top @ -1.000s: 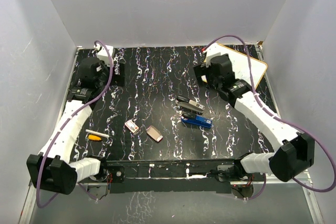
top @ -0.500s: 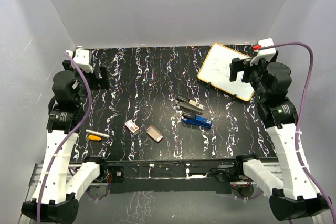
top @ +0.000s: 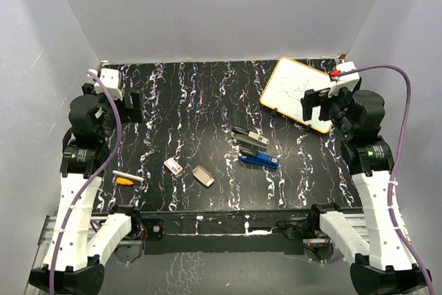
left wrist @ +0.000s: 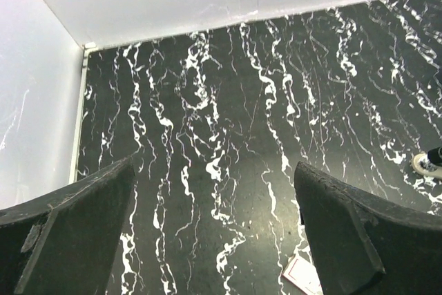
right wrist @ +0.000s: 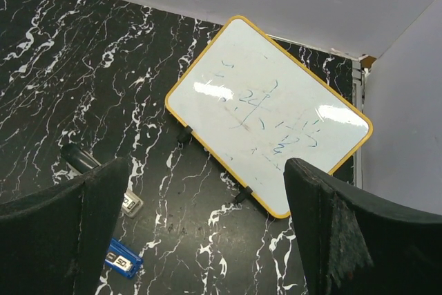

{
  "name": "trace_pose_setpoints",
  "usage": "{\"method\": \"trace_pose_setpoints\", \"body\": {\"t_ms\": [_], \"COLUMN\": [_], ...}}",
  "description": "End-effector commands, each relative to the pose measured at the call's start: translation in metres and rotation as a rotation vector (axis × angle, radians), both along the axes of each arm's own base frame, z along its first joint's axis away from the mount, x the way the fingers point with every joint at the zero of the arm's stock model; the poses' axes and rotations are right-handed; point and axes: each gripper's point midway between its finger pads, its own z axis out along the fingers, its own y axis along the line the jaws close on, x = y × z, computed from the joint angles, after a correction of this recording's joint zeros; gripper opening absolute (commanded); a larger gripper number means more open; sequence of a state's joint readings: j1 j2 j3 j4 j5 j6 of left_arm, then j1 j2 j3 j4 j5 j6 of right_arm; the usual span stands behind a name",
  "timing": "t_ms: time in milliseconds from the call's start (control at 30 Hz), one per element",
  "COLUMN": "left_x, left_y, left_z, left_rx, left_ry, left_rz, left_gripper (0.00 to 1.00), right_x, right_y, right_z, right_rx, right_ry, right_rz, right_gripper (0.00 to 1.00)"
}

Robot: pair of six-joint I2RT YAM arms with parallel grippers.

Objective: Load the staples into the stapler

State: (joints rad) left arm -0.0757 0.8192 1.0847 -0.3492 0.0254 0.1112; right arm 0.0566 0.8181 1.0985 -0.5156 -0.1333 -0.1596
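The red-pink staple box [top: 173,166] and its tan-grey inner tray [top: 202,176] lie side by side on the marbled table, front centre. A black stapler with a grey end [top: 249,135] and a blue-and-black stapler [top: 258,159] lie right of them. My left gripper [top: 135,105] is open and empty, raised at the far left. My right gripper [top: 312,105] is open and empty, raised over the whiteboard's near edge. The left wrist view [left wrist: 214,236] shows bare table and a corner of the box [left wrist: 302,276]. The right wrist view [right wrist: 200,240] shows the blue stapler [right wrist: 123,260] and the grey end [right wrist: 128,202].
A yellow-framed whiteboard [top: 300,93] lies at the back right and also shows in the right wrist view [right wrist: 266,115]. An orange-and-white pen [top: 128,178] lies at the front left. White walls enclose the table on three sides.
Both arms have risen and moved a little outward to raised poses at the sides. In the last half second they shifted only slightly. The objects on the table have not moved.
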Motion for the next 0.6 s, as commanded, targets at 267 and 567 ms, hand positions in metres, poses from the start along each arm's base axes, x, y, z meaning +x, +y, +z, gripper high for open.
{"method": "trace_pose_setpoints", "body": {"t_ms": [267, 567], "left_x": [0.0, 0.001], "left_y": [0.007, 0.007], "left_z": [-0.002, -0.01], "left_rx": [0.012, -0.012], "left_ry": [0.031, 0.037], "left_rz": [0.033, 0.041], "left_gripper": [0.97, 0.97], "right_x": [-0.001, -0.002], "right_y": [0.001, -0.001], "right_z": [0.004, 0.002], "right_rx": [-0.025, -0.018], "right_ry": [-0.016, -0.016], "right_rz": [0.02, 0.01], "right_gripper": [0.99, 0.99]}}
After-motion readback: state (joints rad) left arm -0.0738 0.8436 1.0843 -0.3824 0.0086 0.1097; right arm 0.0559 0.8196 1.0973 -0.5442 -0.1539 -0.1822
